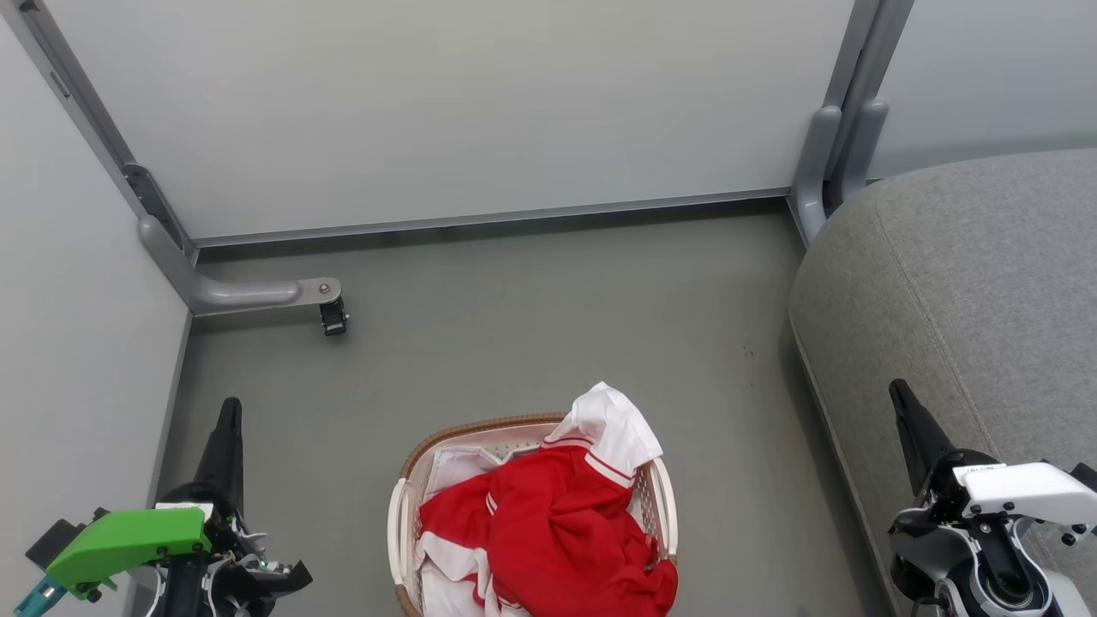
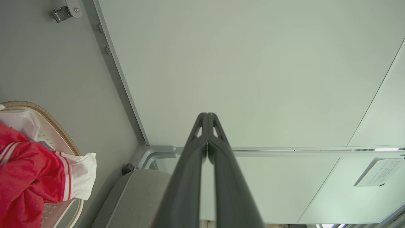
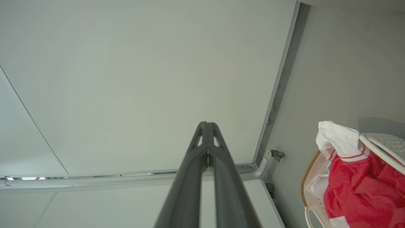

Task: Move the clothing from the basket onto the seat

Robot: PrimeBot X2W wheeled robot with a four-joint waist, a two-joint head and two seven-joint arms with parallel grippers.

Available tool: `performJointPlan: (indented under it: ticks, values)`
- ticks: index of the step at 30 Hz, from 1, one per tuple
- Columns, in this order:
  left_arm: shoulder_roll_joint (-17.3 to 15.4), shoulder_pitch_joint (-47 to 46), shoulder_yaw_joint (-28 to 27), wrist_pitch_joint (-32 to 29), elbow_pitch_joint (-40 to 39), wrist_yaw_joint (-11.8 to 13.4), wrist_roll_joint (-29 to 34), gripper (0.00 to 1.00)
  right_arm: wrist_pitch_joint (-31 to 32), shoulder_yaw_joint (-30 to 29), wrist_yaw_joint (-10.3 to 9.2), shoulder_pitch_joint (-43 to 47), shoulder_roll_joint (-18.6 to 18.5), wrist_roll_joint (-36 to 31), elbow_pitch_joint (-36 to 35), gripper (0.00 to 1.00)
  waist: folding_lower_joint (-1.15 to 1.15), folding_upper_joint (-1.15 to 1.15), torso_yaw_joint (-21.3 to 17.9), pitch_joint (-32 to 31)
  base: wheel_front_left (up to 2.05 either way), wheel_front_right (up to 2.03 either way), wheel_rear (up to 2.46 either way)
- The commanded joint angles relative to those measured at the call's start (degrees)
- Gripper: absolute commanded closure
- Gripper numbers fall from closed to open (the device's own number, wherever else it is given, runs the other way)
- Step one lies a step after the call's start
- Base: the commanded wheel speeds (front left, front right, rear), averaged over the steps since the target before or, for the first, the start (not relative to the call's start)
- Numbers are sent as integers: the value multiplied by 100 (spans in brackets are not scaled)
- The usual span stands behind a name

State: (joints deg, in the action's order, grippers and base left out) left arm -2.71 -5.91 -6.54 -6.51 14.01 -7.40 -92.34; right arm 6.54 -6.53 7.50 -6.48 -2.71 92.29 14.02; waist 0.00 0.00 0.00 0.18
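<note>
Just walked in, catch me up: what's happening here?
Nothing is being handled yet. The red and white clothing lies heaped in the basket on the floor, a white sleeve draped over the rim. The left gripper and right gripper are shut, holding nothing, either side of the basket. The grey seat stands at the right.

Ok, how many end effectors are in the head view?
2. The left end effector at lower left; the right end effector at lower right, by the seat.
</note>
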Motion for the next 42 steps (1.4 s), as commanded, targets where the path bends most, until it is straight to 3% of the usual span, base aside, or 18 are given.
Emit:
performJointPlan:
  ticks: [1, 42]
  values:
    - [-34, -61, -8, -21, -6, -27, -17, 100, 16, -6, -2, 66, -35, 25, -17, 100, 0, 0, 0, 0, 0, 0, 0]
    - [-34, -61, -8, -20, -6, -27, -16, 100, 15, -6, -2, 67, -35, 25, -16, 100, 0, 0, 0, 0, 0, 0, 0]
